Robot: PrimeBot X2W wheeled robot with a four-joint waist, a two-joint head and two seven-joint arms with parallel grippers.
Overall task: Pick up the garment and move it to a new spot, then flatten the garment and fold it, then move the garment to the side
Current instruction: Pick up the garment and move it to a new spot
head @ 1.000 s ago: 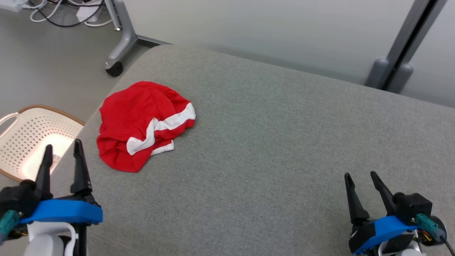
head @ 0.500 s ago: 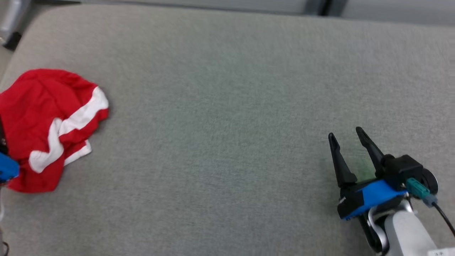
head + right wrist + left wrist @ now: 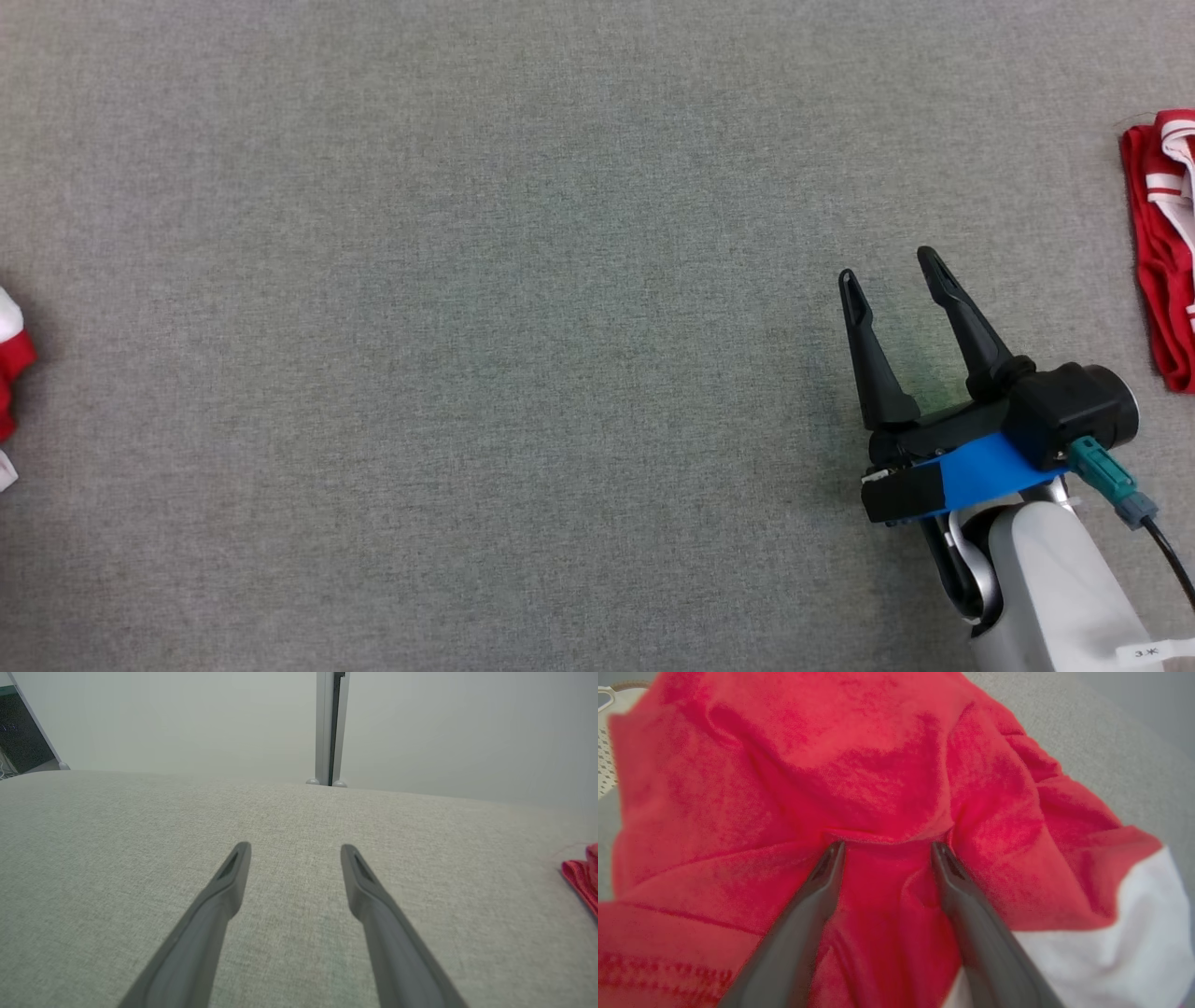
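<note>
The garment point(image 3: 878, 765) is a crumpled red piece with a white band, lying on the grey cushion. In the left wrist view my left gripper point(image 3: 887, 844) is open, its two fingertips pressed into the red cloth with a fold between them. In the head view a sliver of the garment point(image 3: 9, 355) sits at the left edge. My right gripper point(image 3: 887, 264) hovers open over bare cushion at the lower right, with nothing between its fingers point(image 3: 294, 848).
A second red cloth with white stripes point(image 3: 1167, 252) lies at the cushion's right edge, to the right of my right gripper point(image 3: 581, 879). A pale perforated basket point(image 3: 603, 770) stands beyond the garment. A wall and a grey post point(image 3: 331, 728) rise behind the cushion point(image 3: 523, 280).
The head camera has swung right and down, so the garment has slid to the left edge and the second red cloth has come in. My left gripper has left the head view.
</note>
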